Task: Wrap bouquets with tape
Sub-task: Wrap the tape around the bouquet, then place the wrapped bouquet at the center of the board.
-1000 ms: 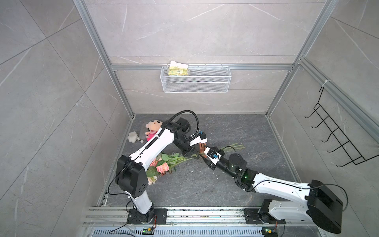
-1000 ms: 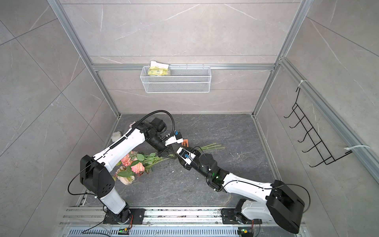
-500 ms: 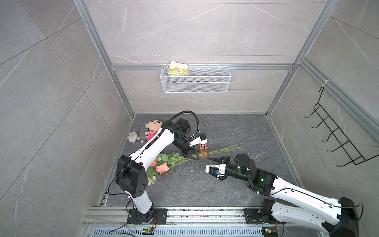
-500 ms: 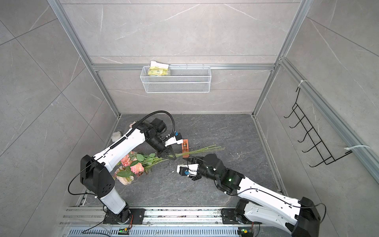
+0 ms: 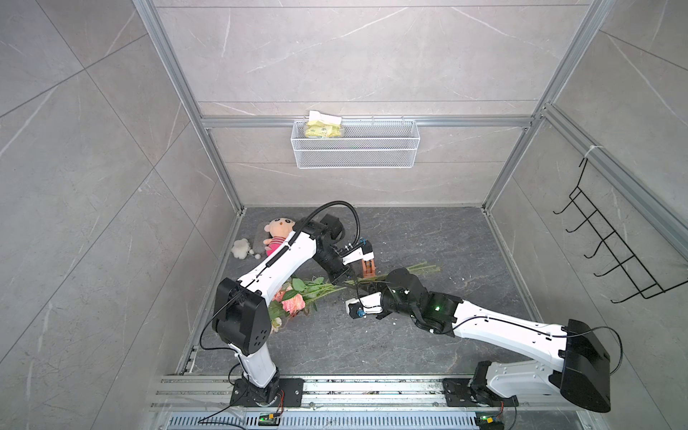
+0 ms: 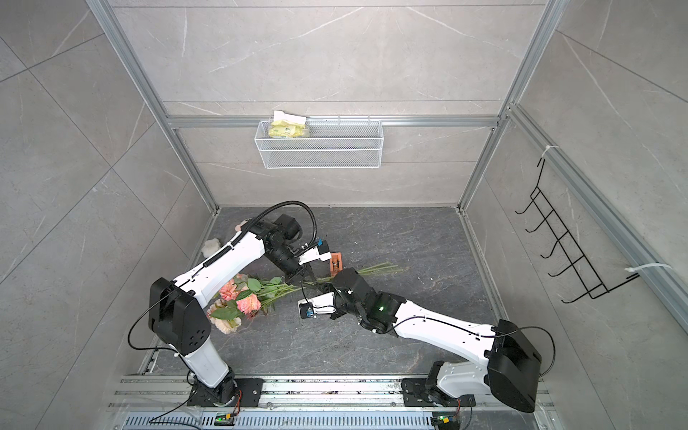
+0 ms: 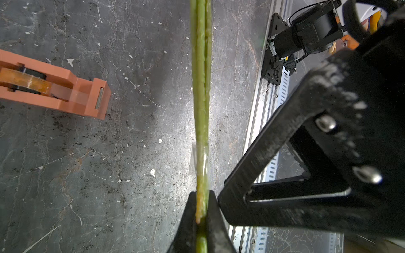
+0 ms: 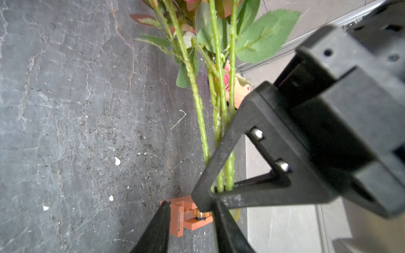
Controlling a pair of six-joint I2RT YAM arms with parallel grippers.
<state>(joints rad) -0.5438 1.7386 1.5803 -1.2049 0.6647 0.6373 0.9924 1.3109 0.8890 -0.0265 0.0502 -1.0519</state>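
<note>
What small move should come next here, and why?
Probably the right gripper should keep closing its jaws on the taped stems: the left gripper is clamped on the bouquet stems, which carry only one clear strip with a loose flap.

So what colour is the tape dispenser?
The tape dispenser is orange, clearest in the left wrist view.

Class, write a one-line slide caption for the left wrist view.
Left gripper shut on taped bouquet stems; orange tape dispenser lies apart on the dark floor.
</note>
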